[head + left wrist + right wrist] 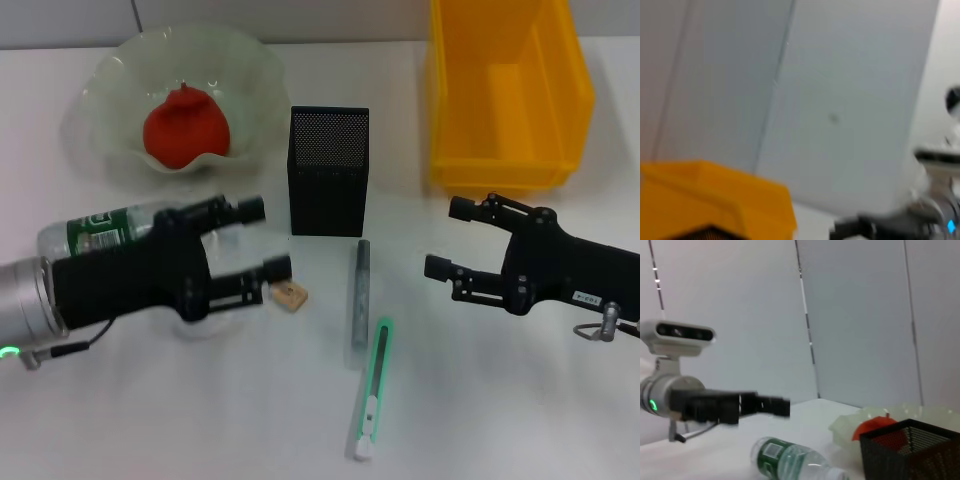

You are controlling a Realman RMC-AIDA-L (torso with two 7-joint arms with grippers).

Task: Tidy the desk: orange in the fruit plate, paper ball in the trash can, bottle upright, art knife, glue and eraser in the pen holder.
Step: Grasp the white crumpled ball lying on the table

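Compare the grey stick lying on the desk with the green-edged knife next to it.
The plain grey glue stick lies nearer the black mesh pen holder; the green and white art knife lies nearer the desk's front edge. The glue stick is one dull colour and round-bodied; the art knife looks flat and two-toned. The art knife slants more. Both are slim, lie flat, and remain outside the holder.
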